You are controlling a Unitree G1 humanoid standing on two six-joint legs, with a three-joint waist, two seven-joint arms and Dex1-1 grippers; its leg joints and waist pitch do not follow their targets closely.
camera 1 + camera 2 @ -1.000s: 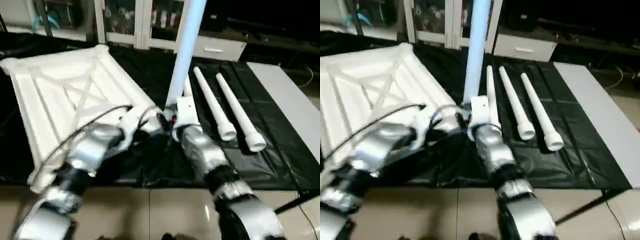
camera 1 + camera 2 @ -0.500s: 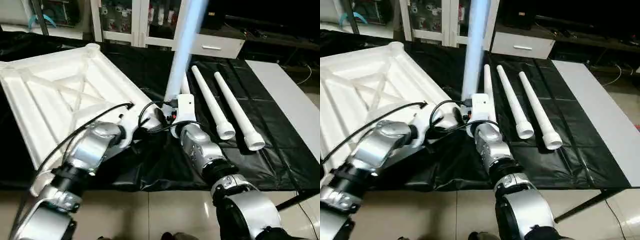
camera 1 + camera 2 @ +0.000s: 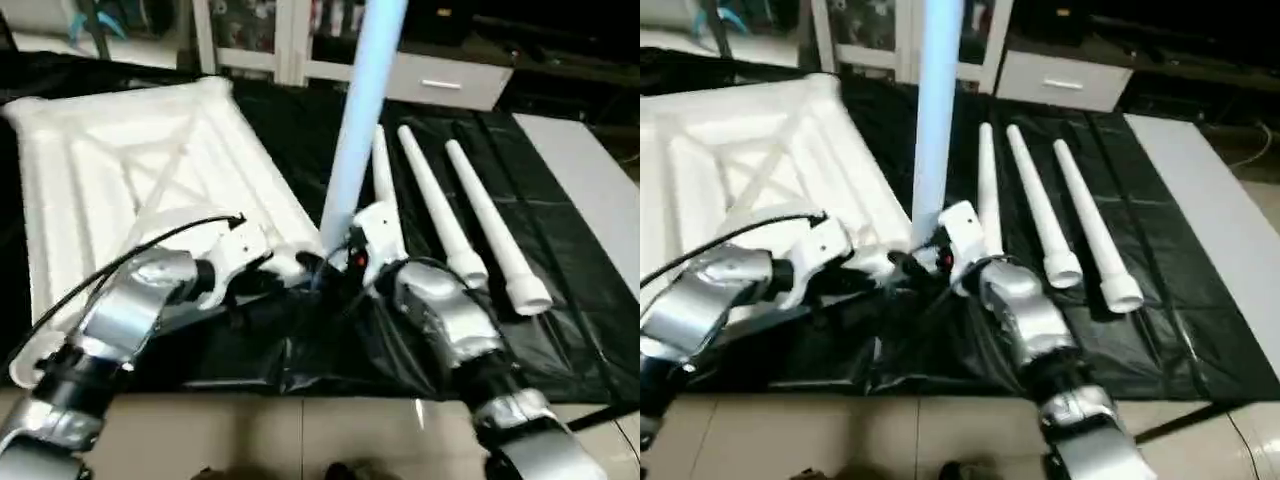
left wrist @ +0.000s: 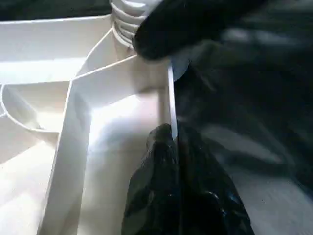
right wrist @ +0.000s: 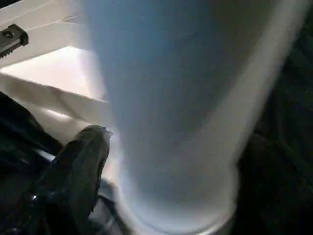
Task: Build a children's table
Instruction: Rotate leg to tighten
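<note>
Upright, one long white tapered tube leg (image 3: 362,110) stood in the white plastic ribbed tabletop's (image 3: 130,180) corner socket.
Left gripper (image 4: 171,147) pinched shut on the tabletop's rim — right gripper (image 3: 345,262) spread wide around the leg's base, not clamping.

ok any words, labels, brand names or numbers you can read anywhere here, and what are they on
No readable text in any view.
Table top, standing leg and the three lying legs: plain white, no marks.
Items behind the cabinet glass: too blurred to read, if they carry print at all.
Left hand and right hand: no lettering to be made out.
</note>
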